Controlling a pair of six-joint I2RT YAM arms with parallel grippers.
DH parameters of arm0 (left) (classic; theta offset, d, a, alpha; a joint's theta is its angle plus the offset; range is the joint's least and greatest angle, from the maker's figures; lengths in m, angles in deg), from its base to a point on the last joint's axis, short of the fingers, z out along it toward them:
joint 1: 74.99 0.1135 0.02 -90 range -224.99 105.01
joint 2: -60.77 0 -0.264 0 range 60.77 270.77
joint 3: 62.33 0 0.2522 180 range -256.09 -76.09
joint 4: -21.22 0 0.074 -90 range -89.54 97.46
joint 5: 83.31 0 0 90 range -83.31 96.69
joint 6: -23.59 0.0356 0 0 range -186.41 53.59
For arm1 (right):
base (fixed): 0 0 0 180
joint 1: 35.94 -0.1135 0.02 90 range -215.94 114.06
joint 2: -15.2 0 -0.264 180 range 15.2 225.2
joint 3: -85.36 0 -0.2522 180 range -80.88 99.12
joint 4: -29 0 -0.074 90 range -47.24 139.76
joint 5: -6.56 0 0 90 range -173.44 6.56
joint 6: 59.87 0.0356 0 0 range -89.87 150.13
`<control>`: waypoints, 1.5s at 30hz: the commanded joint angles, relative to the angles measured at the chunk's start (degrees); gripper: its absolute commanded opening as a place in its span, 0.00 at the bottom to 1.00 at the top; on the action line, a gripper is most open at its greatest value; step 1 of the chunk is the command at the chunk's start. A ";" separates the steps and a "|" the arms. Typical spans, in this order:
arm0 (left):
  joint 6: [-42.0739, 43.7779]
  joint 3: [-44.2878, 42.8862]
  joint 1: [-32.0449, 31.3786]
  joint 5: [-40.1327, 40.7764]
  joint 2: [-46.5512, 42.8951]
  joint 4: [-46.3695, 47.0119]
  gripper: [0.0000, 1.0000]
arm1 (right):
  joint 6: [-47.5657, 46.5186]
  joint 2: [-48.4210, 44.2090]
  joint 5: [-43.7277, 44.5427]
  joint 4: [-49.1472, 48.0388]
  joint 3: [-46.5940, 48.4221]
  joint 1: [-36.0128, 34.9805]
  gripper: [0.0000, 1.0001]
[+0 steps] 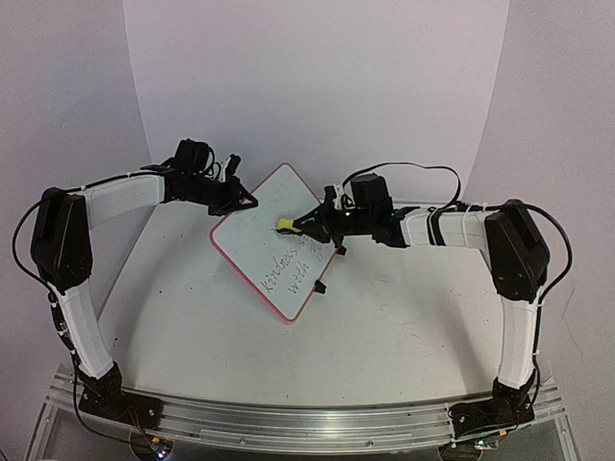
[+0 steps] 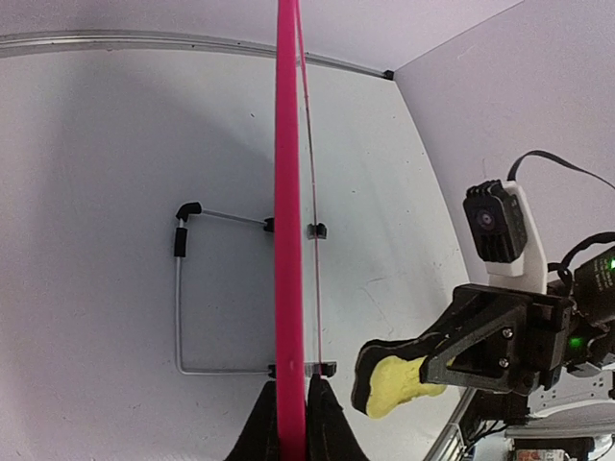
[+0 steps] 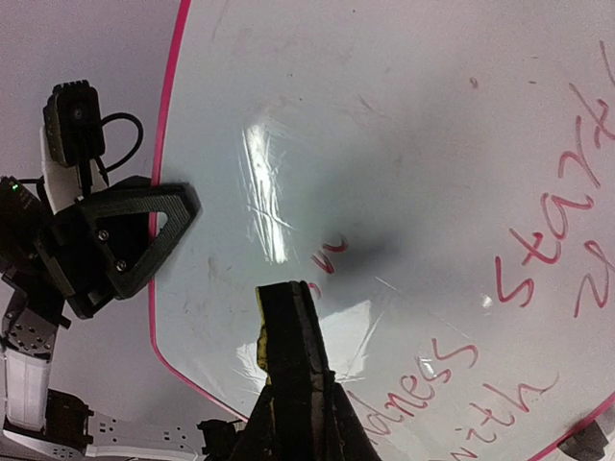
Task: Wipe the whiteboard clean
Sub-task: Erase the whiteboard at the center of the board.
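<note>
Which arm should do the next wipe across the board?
Right. The right gripper is shut on the eraser over the whiteboard, near the writing; the left gripper is shut on the board's edge, steadying it.

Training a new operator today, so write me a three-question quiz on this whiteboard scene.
1. True or false: the left gripper is shut on the edge of the whiteboard.
2. What does the right gripper hold? A) a marker B) a yellow-and-black eraser C) nothing
3. In a few words: how much of the board has writing on it?

Key
1. True: its fingers pinch the pink frame.
2. B
3. Only part: several handwritten lines sit toward the end nearest the arms, and the rest is blank.
</note>
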 commanded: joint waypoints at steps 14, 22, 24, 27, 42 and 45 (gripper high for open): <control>0.87 1.22 -0.81 -0.61 -0.66 0.26 0.00 | 6.10 6.46 -2.34 -6.22 3.49 -0.05 0.00; 0.87 1.07 -0.81 -0.84 -0.86 0.23 0.00 | 6.52 2.92 -1.78 -9.26 -7.44 1.86 0.00; 0.87 0.94 -0.81 -1.13 -0.74 0.21 0.00 | 6.84 2.93 -2.09 -9.75 -7.53 1.87 0.00; 0.84 0.76 -0.91 -1.37 -0.59 0.19 0.00 | 7.93 3.80 -2.91 -11.25 -5.77 1.72 0.00; 1.23 1.06 -1.20 -1.29 -0.78 0.20 0.00 | 11.35 9.20 -1.96 -12.37 7.06 0.90 0.00; 1.23 1.07 -1.16 -1.14 -0.89 0.16 0.00 | 11.03 8.26 -1.91 -12.33 3.58 1.27 0.00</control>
